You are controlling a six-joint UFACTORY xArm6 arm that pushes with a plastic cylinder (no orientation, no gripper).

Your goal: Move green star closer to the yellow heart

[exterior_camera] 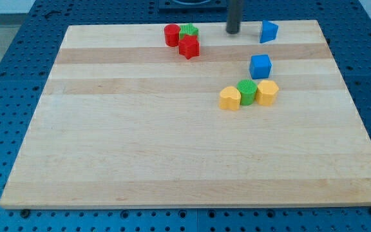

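The green star (190, 30) sits near the view's top, left of centre. It touches a red cylinder (171, 35) on its left and a red star (189, 47) just below it. The yellow heart (230, 98) lies right of centre, at the left end of a short row. My tip (232, 31) rests on the board near the top edge. It is about a block's width or two to the right of the green star and well above the yellow heart. It touches no block.
A green cylinder (247, 91) touches the heart's right side, and a yellow hexagon (267, 92) touches the cylinder. A blue cube (260, 66) stands just above that row. A blue triangle (269, 31) lies right of my tip. The wooden board (140, 148) lies on a blue pegboard.
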